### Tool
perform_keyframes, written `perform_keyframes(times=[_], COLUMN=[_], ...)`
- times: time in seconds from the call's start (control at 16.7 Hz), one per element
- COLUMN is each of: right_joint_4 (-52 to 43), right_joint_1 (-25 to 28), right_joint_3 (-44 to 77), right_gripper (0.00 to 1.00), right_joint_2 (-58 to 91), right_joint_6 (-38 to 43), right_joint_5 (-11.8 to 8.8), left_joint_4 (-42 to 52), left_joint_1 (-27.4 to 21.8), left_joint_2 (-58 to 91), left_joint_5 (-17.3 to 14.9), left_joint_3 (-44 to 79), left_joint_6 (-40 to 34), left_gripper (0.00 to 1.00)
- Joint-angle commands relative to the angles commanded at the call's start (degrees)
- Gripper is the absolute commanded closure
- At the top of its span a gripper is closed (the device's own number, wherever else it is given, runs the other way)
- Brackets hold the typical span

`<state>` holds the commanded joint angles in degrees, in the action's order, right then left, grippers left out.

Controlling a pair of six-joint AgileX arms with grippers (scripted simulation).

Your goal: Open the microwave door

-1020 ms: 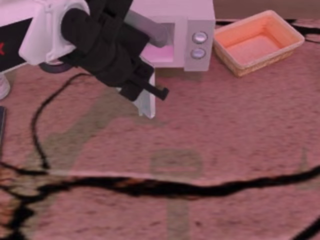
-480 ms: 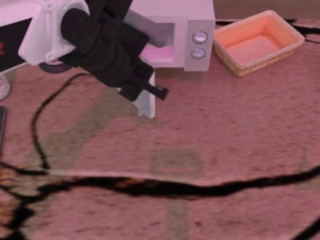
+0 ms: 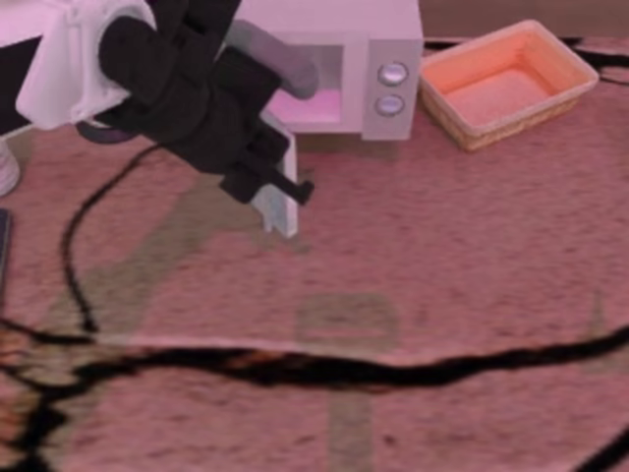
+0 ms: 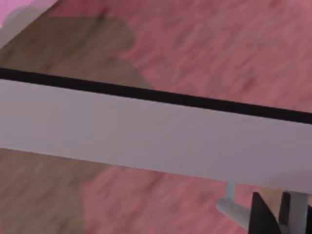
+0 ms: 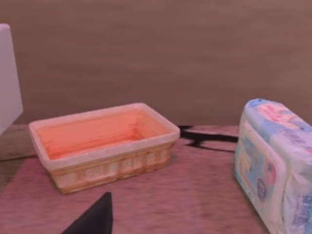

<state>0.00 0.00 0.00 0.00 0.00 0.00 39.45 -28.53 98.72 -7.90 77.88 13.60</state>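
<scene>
Top view: left gripper (image 3: pixel 283 189) fingers pinch the flat white microwave door (image 3: pixel 280 202).

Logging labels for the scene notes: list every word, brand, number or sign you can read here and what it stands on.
No text can be read.
The packet beside the basket bears printed graphics, too blurred to read.
The microwave panel shows only two knobs, no markings.
The microwave door, at the left gripper, is plain.

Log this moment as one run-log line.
left gripper: at microwave door edge | door: swung wide open | microwave: interior exposed | right arm: parked, out of top view
</scene>
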Motion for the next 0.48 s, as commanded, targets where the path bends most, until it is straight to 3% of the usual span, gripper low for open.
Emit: perform_keyframes(times=[0.18, 0.48], right_joint_4=[0.0, 0.0], right_joint_1=[0.0, 0.0], right_joint_3=[0.0, 0.0], right_gripper=[0.0, 0.0], right_joint_2=[0.0, 0.0], right_joint_6=[0.0, 0.0], right_joint_5=[0.0, 0.0], left_joint_4=[0.4, 0.6], left_joint_1=[1.5, 1.7], left_joint_2=[-1.2, -1.2], left_joint_5=[-2.0, -2.2], left_joint_3=[-1.2, -1.5], left_joint_6=[3.8, 4.3], left_gripper=[1.0, 1.0])
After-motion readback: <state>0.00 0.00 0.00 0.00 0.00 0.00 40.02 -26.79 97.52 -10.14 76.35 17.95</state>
